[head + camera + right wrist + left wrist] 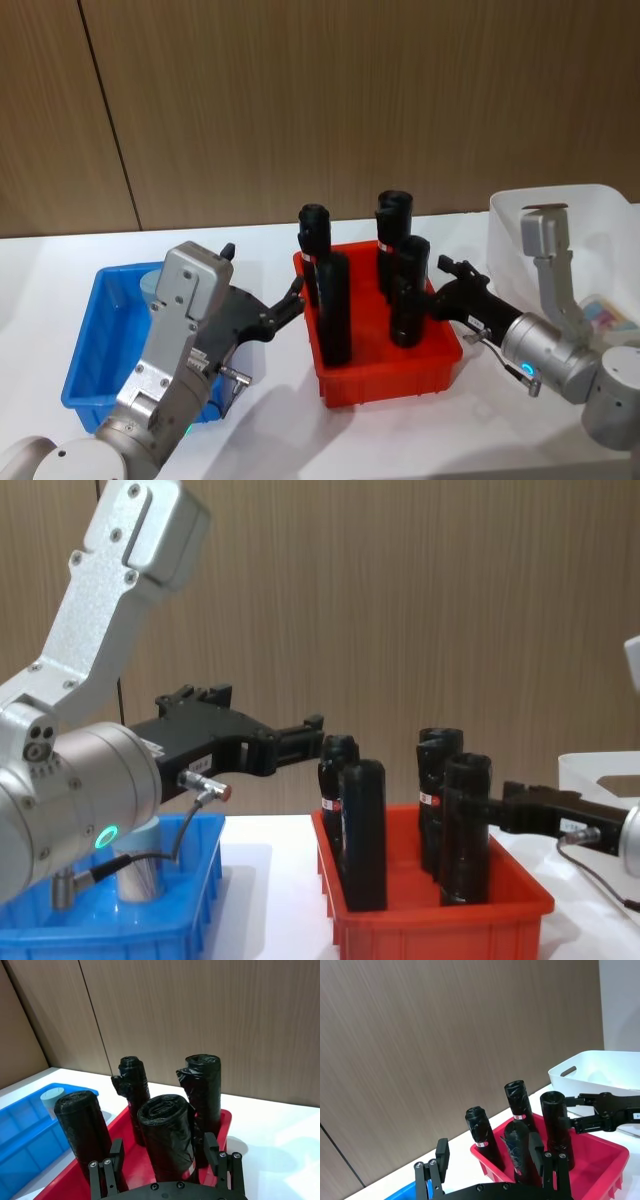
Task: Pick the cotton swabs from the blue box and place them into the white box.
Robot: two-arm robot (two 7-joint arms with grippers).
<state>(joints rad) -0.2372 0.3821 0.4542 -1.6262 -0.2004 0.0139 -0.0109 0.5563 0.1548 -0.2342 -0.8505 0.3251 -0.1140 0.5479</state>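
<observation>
Our left gripper [285,310] hung open and empty between the blue box [95,345] and the red bin, right gripper [450,290] open around a black roll in the red bin, presumably between transfers.

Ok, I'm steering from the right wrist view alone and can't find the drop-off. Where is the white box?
Observer: The white box stands right of the red bin, beyond the right gripper.
Operator: Anything in it?
Observer: Something with a colourful label lies inside; I cannot tell what it is.
Operator: And the left gripper?
Observer: The left gripper is open and empty, between the blue box and the red bin.
</observation>
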